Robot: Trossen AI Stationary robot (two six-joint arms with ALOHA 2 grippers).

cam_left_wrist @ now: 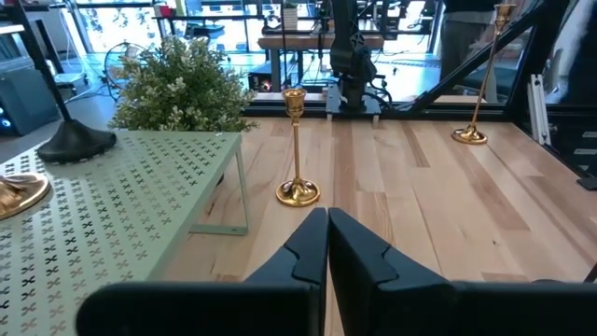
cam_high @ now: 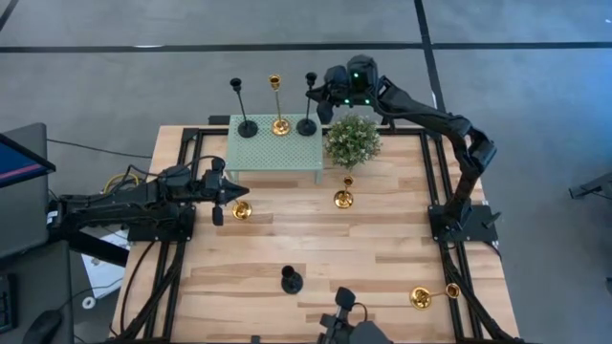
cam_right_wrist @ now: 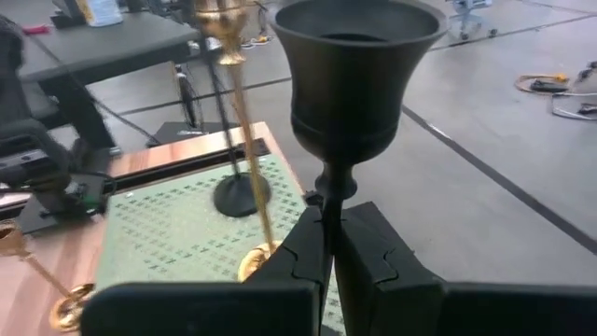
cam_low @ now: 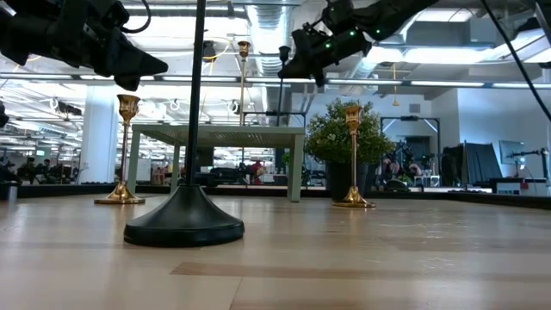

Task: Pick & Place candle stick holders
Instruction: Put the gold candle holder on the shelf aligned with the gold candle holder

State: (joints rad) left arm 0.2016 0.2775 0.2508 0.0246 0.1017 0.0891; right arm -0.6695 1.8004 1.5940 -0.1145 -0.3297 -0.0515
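Right hand (cam_right_wrist: 326,245) over far edge of worktop (cam_high: 382,248), clenched on stem of black holder (cam_right_wrist: 354,84), its base on mint table (cam_high: 277,145) beside gold holder (cam_high: 279,107) and second black holder (cam_high: 241,107). Left hand (cam_high: 229,188) near left edge, fingers pressed together, grasping nothing; gold holder (cam_high: 242,209) just beside.

Risk: crowded row; sideways drift on release could topple neighbouring gold holder. Tall stems tip easily.

grey concrete floor (cam_high: 143,67) with dark seams, bright ceiling strip lights (cam_low: 482,83), distant open workshop benches (cam_left_wrist: 308,42)
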